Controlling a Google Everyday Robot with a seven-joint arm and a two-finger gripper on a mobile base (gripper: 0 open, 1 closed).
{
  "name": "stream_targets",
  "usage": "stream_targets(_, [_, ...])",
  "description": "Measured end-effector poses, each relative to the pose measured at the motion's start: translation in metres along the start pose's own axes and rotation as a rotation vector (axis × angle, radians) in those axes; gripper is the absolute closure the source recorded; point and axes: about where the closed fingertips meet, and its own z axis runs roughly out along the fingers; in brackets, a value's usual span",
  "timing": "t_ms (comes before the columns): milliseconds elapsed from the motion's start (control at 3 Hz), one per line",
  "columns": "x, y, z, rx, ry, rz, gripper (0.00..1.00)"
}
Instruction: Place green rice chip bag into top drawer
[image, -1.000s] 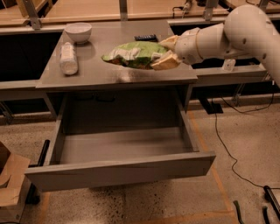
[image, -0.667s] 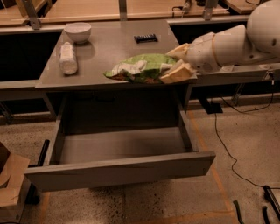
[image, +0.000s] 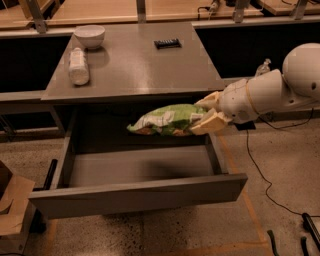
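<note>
The green rice chip bag (image: 165, 120) is a crinkled light-green bag with white patches. It hangs roughly level above the back of the open top drawer (image: 140, 192), just below the table's front edge. My gripper (image: 206, 114) is shut on the bag's right end, with tan fingers (image: 211, 122) above and below it. My white arm reaches in from the right. The drawer is pulled out wide and its grey inside is bare.
On the grey table (image: 135, 65) lie a white bottle (image: 78, 66) on its side, a white bowl (image: 90, 36) and a small black bar (image: 167, 43). A cardboard box (image: 10, 205) sits on the floor at the left. Cables run on the floor at the right.
My gripper has carried the bag forward off the tabletop and down, from above the table's right side to over the open drawer.
</note>
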Motion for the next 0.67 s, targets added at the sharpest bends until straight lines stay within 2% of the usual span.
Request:
stream_targets(333, [0.0374,-0.0062,0.0428,-0.029,-0.005,0.04,0.82])
stream_targets(667, [0.0441,-0.0075,0.0517,-0.034,-0.009,0.05,0.59])
